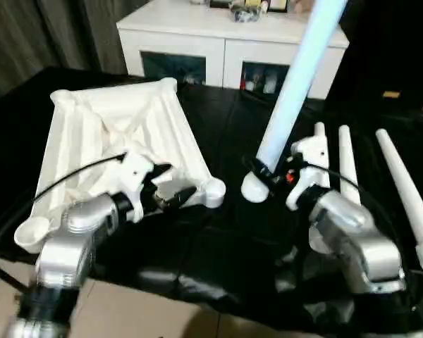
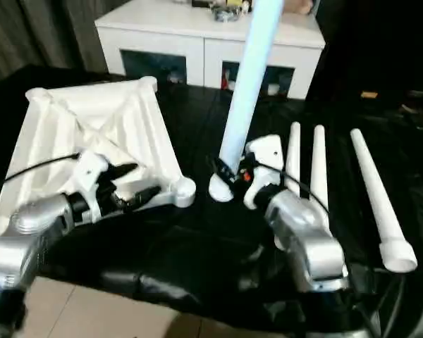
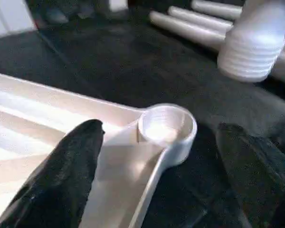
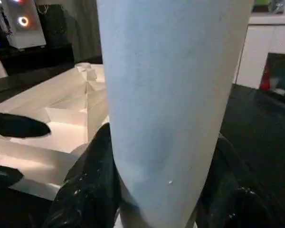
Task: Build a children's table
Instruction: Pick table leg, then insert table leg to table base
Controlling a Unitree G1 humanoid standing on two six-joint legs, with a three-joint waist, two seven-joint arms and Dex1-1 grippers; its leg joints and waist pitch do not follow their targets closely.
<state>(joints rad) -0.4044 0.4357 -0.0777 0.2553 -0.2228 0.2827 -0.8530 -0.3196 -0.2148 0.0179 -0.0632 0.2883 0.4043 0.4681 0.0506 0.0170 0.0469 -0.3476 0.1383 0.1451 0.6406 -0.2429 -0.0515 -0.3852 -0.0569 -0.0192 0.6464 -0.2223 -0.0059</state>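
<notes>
The white tabletop (image 1: 120, 134) lies ribbed side up on the black-covered counter (image 1: 218, 246), filling the left half of the left eye view, with round sockets at its corners. Its near-right corner socket (image 1: 213, 190) sits just left of the frame's centre. The left claw (image 1: 170, 189) hovers at that corner with its black fingers (image 3: 61, 175) spread wide; in the left wrist view one finger is over the tabletop's ribs and the other over the black cloth, the socket between them, gripped by neither.

The right claw (image 1: 268, 174), at centre right, pinches a white tapered leg (image 1: 296, 77) near its thick threaded end. The leg stands tilted, running up to the top edge of the frame, its threaded end (image 3: 254, 52) just beside the socket but apart from it.

Three more legs (image 1: 402, 186) lie side by side on the counter at the right. A white cabinet (image 1: 225, 42) with dark glass doors stands at the top centre, behind the counter.
</notes>
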